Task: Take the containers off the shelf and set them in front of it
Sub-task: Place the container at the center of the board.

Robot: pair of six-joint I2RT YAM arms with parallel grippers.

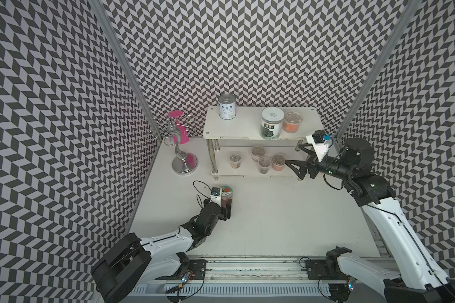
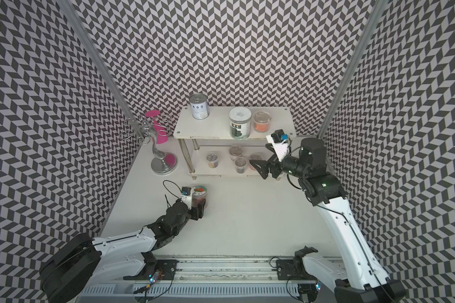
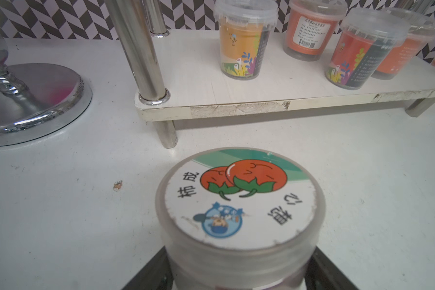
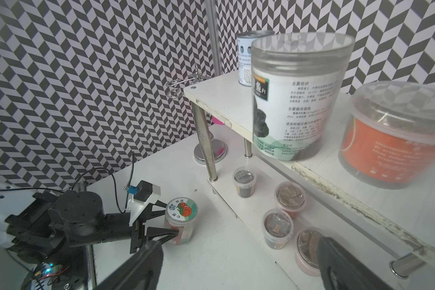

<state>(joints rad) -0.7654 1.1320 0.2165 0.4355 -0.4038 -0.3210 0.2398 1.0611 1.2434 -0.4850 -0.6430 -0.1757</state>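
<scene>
Reaches low with the white-and-black left arm (image 1: 166, 240), black two-fingered left gripper (image 1: 226, 204) clasping a clear picture-lidded jar (image 1: 225, 191); holds the matching right gripper (image 1: 294, 153) raised, jaws wide apart.

The left arm (image 1: 166, 240) and right arm (image 1: 394, 225) wear white shells with dark screws and black joint housings. The left gripper (image 4: 171, 219) and right gripper (image 1: 293, 153) are black with triangular fingers (image 1: 297, 169), each beside a white block bearing a black camera with a blue plug. Thin black cables loop alongside
</scene>
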